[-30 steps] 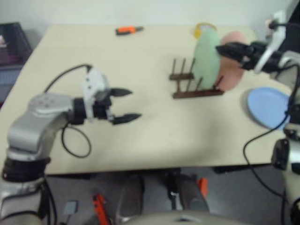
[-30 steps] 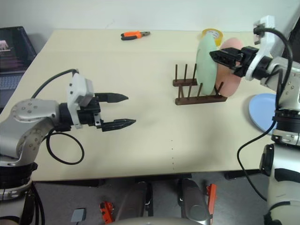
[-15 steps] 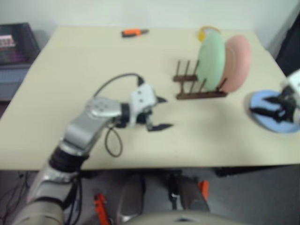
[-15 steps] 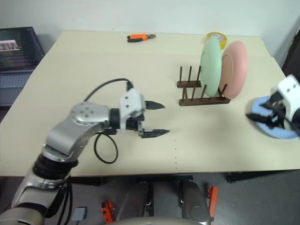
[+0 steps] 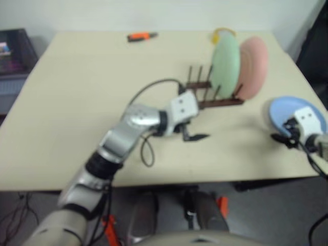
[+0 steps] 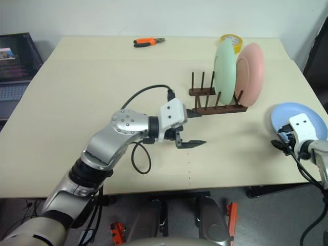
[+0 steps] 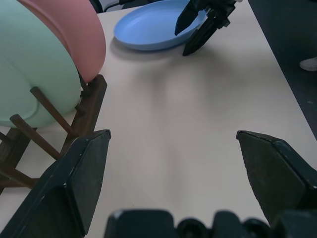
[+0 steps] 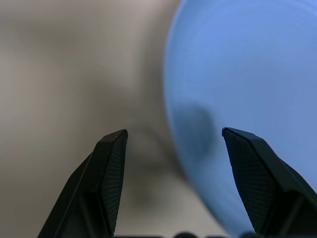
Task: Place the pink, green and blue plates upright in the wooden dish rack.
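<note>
Right end effector [image 8: 171, 144] (open) over blue plate [image 8: 257, 89]

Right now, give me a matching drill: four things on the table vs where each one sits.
Things:
1. pink plate
2. green plate
3. blue plate
4. orange pliers

Places:
A. flat on the table, right claw at its near rim
B. upright in the wooden dish rack, outermost on the right
C. far edge of the table
D. upright in the rack, next to empty pegs

Pairs: 1-B, 2-D, 3-A, 4-C
</note>
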`<move>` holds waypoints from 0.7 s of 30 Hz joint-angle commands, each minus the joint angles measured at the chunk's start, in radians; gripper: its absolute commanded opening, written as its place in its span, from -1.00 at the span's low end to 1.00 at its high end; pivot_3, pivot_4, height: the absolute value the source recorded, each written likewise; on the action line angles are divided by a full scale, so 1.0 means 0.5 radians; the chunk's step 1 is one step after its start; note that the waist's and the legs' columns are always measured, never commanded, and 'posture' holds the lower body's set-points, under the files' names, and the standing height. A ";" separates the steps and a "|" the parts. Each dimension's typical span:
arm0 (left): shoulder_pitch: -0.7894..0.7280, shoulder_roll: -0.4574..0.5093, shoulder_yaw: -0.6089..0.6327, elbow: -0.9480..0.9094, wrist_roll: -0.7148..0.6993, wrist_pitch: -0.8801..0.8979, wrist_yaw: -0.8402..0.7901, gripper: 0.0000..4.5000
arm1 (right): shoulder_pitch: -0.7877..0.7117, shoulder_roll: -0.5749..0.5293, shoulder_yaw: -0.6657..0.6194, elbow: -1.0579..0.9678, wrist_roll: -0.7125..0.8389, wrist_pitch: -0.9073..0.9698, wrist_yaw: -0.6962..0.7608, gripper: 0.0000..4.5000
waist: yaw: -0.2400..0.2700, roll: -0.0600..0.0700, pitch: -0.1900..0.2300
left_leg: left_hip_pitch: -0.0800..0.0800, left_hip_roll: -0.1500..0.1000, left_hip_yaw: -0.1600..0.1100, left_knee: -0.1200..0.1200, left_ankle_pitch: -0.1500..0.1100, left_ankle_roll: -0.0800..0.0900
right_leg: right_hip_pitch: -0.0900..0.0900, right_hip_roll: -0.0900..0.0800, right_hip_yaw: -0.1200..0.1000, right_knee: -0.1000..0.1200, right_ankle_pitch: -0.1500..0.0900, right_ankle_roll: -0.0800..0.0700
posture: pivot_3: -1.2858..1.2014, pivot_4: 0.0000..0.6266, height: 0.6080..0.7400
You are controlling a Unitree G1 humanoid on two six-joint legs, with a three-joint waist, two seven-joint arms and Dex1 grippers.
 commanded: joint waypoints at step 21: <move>-0.096 0.064 0.377 0.079 -0.254 -0.115 -0.250 1.00 | -0.116 -0.247 -0.553 -0.788 0.311 0.624 0.224 -0.98 | 0.010 0.002 0.000 | -0.001 0.001 -0.005 0.007 0.000 0.000 | 0.004 -0.001 -0.004 0.000 -0.004 -0.007 | 0.03 -0.52 1.00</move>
